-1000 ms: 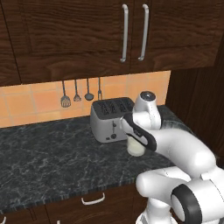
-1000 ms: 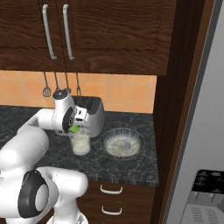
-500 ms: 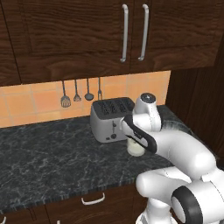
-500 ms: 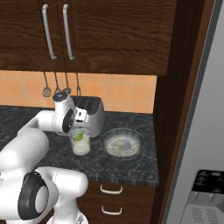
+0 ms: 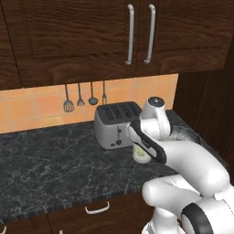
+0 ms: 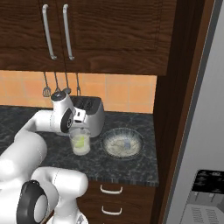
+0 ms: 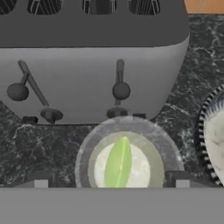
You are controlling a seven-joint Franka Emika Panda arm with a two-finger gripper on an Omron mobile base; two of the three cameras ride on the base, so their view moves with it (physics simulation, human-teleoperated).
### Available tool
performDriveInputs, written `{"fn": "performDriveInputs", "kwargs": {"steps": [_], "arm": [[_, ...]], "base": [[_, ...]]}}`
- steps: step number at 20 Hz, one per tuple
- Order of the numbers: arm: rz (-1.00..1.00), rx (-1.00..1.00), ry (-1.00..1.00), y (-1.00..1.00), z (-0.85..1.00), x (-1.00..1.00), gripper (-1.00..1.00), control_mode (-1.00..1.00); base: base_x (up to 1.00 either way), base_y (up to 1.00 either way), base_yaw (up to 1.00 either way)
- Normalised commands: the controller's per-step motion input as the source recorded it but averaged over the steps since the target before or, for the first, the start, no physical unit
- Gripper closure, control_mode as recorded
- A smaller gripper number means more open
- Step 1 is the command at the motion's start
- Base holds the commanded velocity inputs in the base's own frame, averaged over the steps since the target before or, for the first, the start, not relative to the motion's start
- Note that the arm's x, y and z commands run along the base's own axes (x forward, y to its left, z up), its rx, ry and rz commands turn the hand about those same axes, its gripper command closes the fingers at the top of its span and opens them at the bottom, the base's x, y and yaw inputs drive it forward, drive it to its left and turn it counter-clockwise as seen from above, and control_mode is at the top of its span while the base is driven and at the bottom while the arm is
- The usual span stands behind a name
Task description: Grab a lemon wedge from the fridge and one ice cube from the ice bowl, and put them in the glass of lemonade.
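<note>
Your gripper (image 7: 109,183) hangs right over the glass (image 6: 80,141), jaws spread and pinching nothing; its tips flank the rim in the hand view. The wedge (image 7: 118,162) already floats in the lemonade inside the glass, so I judge the lemon half done and the ice cube next. The ice bowl (image 6: 122,142) sits just beside the glass, on the side toward the fridge (image 6: 202,131). You would need to lift clear of the rim, swing over the bowl and come down on one cube (image 6: 126,143). Behind the glass stands the toaster (image 5: 116,124), close enough that you should rise before you turn.
</note>
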Motion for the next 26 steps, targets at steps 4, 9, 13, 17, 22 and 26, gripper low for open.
{"fn": "performDriveInputs", "kwargs": {"steps": [4, 9, 13, 17, 22, 26], "arm": [[-0.03, 0.00, 0.00, -0.09, 0.00, -0.42, -1.00, -1.00], [-0.05, 0.00, 0.00, -0.27, 0.00, -0.24, -1.00, -1.00], [-0.06, 0.03, 0.00, -0.71, -0.02, -0.05, -1.00, -1.00], [0.00, 0.02, 0.07, -0.96, 0.01, 0.08, -1.00, -1.00], [0.00, 0.00, 0.31, -1.00, 0.15, 0.33, -1.00, -1.00], [0.00, 0.00, 0.44, -0.81, 0.10, 0.53, -1.00, -1.00]], "base": [[0.00, 0.00, 0.00], [0.00, 0.00, 0.00], [0.00, 0.00, 0.00], [0.00, 0.00, 0.00], [0.00, 0.00, 0.00], [0.00, 0.00, 0.00]]}}
